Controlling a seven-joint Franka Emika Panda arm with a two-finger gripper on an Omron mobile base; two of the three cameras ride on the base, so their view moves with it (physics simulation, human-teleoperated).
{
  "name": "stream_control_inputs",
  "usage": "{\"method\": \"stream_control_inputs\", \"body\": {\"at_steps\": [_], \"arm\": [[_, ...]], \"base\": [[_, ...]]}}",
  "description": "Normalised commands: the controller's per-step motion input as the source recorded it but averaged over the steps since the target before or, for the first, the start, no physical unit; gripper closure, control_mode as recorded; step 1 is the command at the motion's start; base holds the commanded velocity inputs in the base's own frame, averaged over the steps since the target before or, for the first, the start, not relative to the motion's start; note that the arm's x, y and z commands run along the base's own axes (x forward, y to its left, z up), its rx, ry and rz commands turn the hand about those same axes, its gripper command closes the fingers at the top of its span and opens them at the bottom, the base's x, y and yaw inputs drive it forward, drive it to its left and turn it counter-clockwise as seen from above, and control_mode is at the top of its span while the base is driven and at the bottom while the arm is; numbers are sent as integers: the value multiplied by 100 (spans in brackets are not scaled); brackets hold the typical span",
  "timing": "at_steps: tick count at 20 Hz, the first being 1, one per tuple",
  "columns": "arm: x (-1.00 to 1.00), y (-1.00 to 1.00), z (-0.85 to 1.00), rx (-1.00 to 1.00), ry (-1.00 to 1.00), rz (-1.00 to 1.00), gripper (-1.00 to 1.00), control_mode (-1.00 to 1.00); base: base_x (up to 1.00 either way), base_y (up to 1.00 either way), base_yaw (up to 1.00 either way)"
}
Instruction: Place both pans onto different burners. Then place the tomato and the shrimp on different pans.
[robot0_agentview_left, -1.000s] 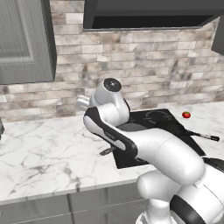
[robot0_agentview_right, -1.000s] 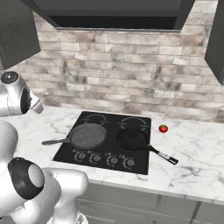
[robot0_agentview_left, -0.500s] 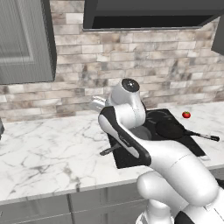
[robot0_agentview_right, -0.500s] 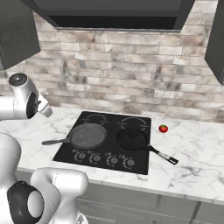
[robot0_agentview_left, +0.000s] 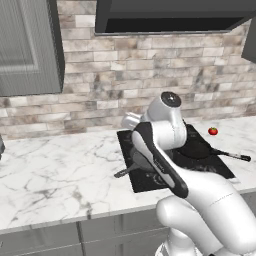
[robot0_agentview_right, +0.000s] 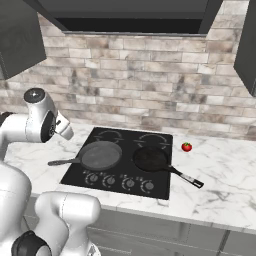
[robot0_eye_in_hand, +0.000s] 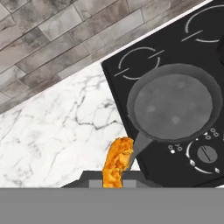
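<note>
Curved orange shrimp pinched in tool, jaws narrow, above marble desk left of glossy black cooktop. Dark grey skillet on front-left burner; small red tomato on desk, far right.

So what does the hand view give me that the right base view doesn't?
Hand view: the shrimp pinched in the shut gripper, over the marble counter just left of the stove.

Right base view: the tomato on the counter right of the stove, the black long-handled pan on the front right burner, and the robot's arm raised at left.

Both: the grey skillet on the front left burner, the free back left burner, the knobs and the brick wall.
</note>
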Motion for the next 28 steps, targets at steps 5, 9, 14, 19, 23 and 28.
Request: {"method": "stream_control_inputs", "body": {"at_steps": [5,9,14,19,23,28], "arm": [[-7,-46,-16,-3,2,-3,100,-100],[-4,-43,-20,-3,3,-3,100,-100],[0,-35,-31,-1,2,-2,100,-100],[2,-16,-34,-3,2,-1,100,-100],[0,-5,-23,-8,7,-2,100,-100],[0,-11,-11,-10,10,-2,100,-100]], "base": [[0,0,0],[0,0,0],[0,0,0],[0,0,0],[0,0,0],[0,0,0]]}}
